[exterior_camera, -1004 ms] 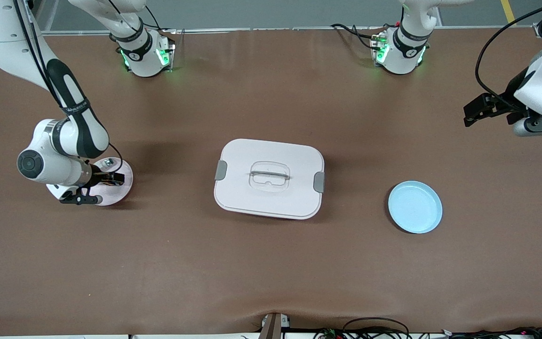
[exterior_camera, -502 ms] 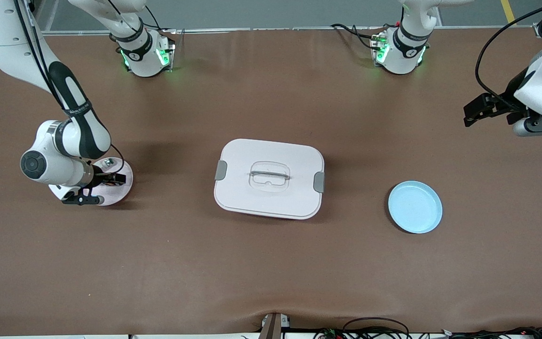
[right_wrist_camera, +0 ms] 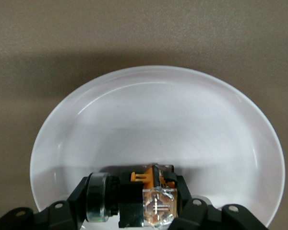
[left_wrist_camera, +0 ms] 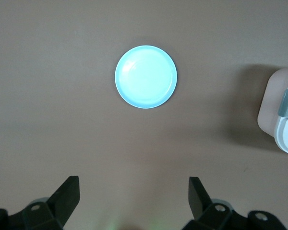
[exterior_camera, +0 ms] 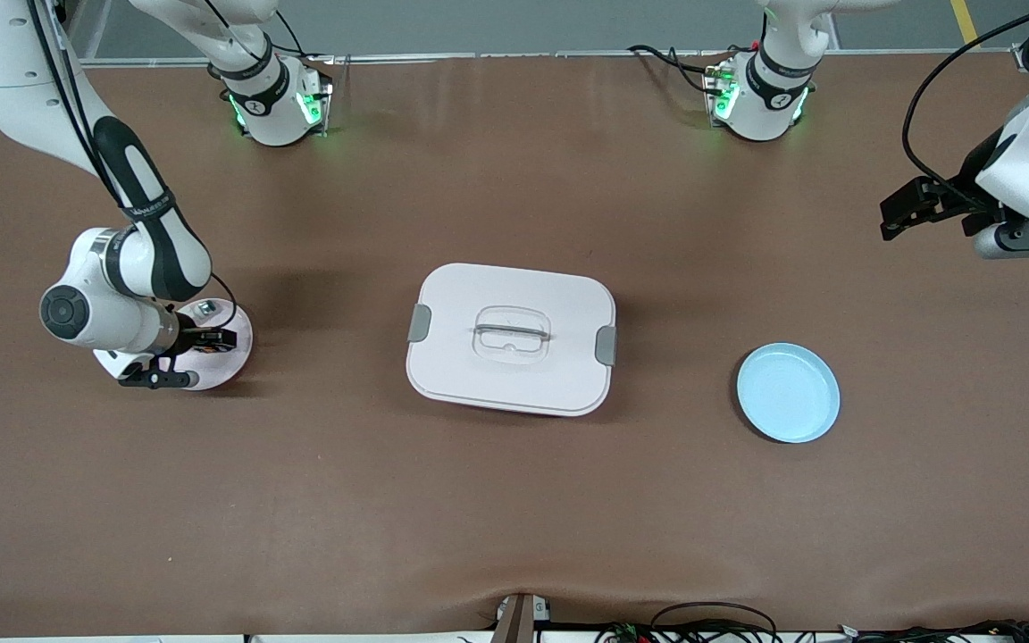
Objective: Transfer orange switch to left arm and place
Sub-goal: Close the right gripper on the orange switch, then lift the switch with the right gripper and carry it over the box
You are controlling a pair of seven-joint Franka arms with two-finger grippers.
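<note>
Orange switch: on the white plate, pinched by the right gripper.
Left gripper: waiting, fingers wide, above the table near the blue plate.
Box: mid-table, between the plates.

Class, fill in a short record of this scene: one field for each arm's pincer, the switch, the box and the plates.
right pincer: low over the white plate, shut on the orange switch
left pincer: open, waiting in the air at the left arm's end of the table
box: lid on, mid-table between the two plates
blue plate: bare, toward the left arm's end
</note>
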